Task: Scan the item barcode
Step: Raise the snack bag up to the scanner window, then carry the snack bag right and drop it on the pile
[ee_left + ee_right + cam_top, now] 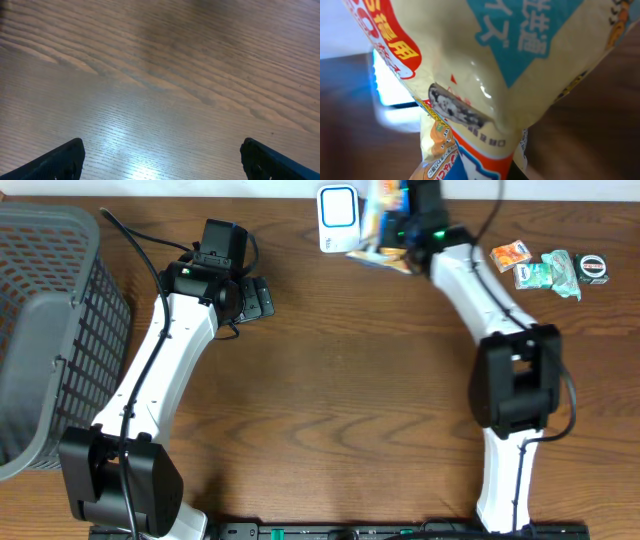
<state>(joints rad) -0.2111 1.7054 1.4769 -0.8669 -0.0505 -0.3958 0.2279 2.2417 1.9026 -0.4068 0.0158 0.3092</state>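
Nearest us, at the six o'clock edge of the wooden table [340,410], we see the bases of both arms. At nine o'clock a grey mesh basket [45,330] stands at the table's edge. Farther in, toward eleven o'clock, the left gripper [262,298] hangs over bare wood with its jaws spread wide and nothing between them. Its wrist view shows only two dark fingertips [60,162] and wood grain. Out at two o'clock lie an orange packet [510,255], a green packet [546,272] and a small square black packet, close together. Farthest, at twelve o'clock, the right gripper [408,242] is clamped tight on a cream, blue and orange snack bag [380,220]. We cannot tell whether the bag touches the table. It hangs just beside a white scanner [337,218] with a blue-lit face. In the right wrist view the snack bag [510,75] fills the frame, with the scanner [390,90] a blurred blue-white glow behind it.
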